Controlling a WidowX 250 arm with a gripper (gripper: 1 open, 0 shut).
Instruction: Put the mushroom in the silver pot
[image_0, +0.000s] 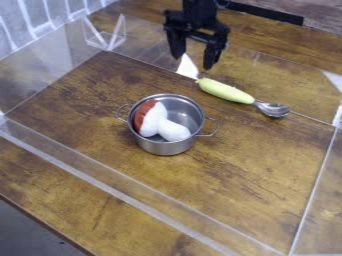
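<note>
The mushroom (159, 119), red cap and thick white stem, lies inside the silver pot (168, 144), which stands near the middle of the wooden table. My gripper (195, 52) hangs at the top of the view, well behind and a little right of the pot, pointing straight down. Its two black fingers (174, 43) stand apart with nothing between them.
A spoon with a yellow-green handle (227, 92) and metal bowl (274, 110) lies right of the pot, just below the gripper. A small white piece (187, 67) rests by the handle's end. Clear plastic walls (134, 195) fence the table on all sides.
</note>
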